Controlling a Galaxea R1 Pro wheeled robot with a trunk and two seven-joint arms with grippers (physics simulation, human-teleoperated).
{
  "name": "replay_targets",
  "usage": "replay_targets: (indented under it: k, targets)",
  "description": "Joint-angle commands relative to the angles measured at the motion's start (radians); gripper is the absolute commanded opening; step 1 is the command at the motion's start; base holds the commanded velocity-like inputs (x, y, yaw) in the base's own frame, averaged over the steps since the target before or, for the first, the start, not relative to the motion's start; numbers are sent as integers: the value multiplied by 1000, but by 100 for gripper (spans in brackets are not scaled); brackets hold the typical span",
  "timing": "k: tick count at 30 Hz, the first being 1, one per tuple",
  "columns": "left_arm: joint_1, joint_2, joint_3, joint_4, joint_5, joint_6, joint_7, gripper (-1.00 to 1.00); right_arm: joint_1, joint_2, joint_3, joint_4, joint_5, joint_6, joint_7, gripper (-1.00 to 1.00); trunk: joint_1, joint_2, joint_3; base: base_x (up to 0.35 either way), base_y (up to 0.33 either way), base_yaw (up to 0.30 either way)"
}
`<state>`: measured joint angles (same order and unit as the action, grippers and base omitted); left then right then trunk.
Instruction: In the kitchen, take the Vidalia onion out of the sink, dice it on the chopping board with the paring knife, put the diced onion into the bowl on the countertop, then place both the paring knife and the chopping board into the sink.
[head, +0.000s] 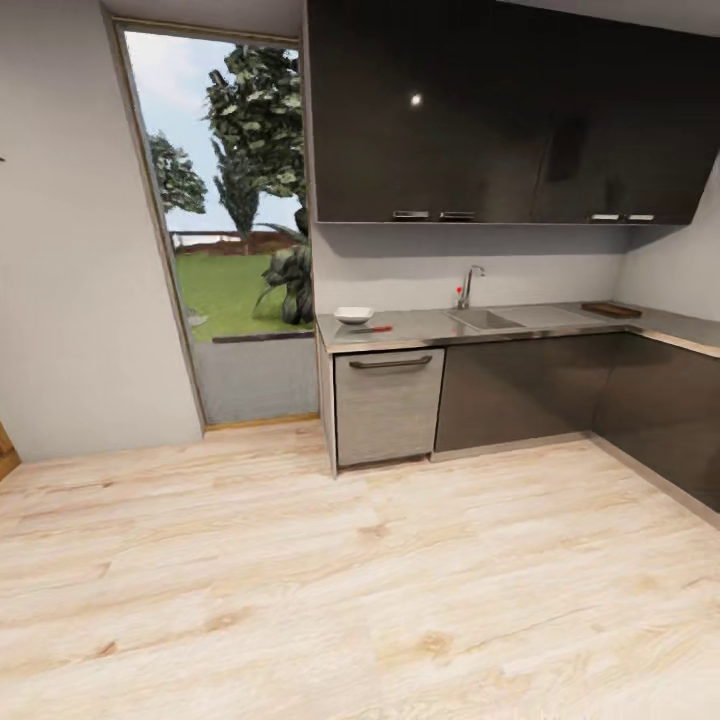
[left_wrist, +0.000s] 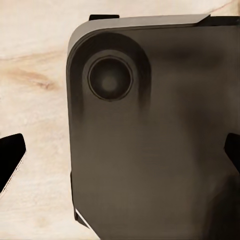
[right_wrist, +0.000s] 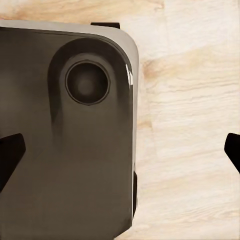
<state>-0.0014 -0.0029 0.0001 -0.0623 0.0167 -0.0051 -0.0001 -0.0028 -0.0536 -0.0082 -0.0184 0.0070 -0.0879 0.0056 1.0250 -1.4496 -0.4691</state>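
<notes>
We are facing the long glossy dark kitchen counter (head: 420, 325) from across the floor, both tools spread wide and carrying nothing, pointed down for travel.

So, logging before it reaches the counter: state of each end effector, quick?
Left end effector: open, holding nothing.
Right end effector: open, holding nothing.

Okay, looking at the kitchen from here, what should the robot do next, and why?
Probably roll forward toward the sink. The countertop lies across a stretch of wooden floor, too far to reach, and both wrist views look down at the robot's own base over floorboards. The onion isn't visible from here; closing in should reveal the basin.
</notes>
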Motion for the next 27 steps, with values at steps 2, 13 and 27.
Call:
replay_targets:
  k: [2, 13, 27]
  targets:
    - [0, 0, 0, 0, 2, 0, 0, 100, 0, 0, -1, 0, 1, -3, 1, 100, 0, 0, -1, 10, 0, -300]
    - [0, 0, 0, 1, 2, 0, -1, 100, 0, 0, -1, 0, 1, -3, 1, 100, 0, 0, -1, 93, 0, -300]
    - [0, 0, 0, 1, 2, 0, 0, 100, 0, 0, -1, 0, 1, -3, 1, 100, 0, 0, -1, 197, 0, -300]
